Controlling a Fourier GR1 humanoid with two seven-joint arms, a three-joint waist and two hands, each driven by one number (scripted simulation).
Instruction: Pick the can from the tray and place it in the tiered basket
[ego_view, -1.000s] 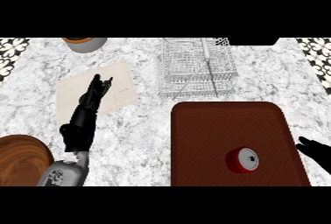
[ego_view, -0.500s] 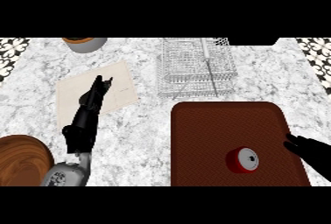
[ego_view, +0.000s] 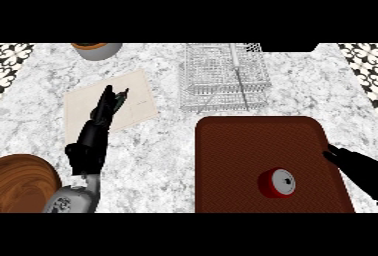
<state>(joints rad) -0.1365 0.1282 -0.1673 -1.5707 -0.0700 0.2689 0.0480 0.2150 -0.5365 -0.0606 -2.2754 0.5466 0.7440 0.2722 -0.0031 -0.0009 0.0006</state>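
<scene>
On tray: red can, silver top, upright.

Right robot hand cut by right edge, wooden plate cut at left, grey pot cropped at top

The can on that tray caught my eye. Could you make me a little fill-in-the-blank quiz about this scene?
1. The red can stands on the brown ____.
2. The wire tiered basket holds ____ cans right now.
3. The robot hand nearest the can is the ____ one.
4. The left robot hand shows above a pale ____ board.

Missing words: tray; no; right; cutting
</scene>
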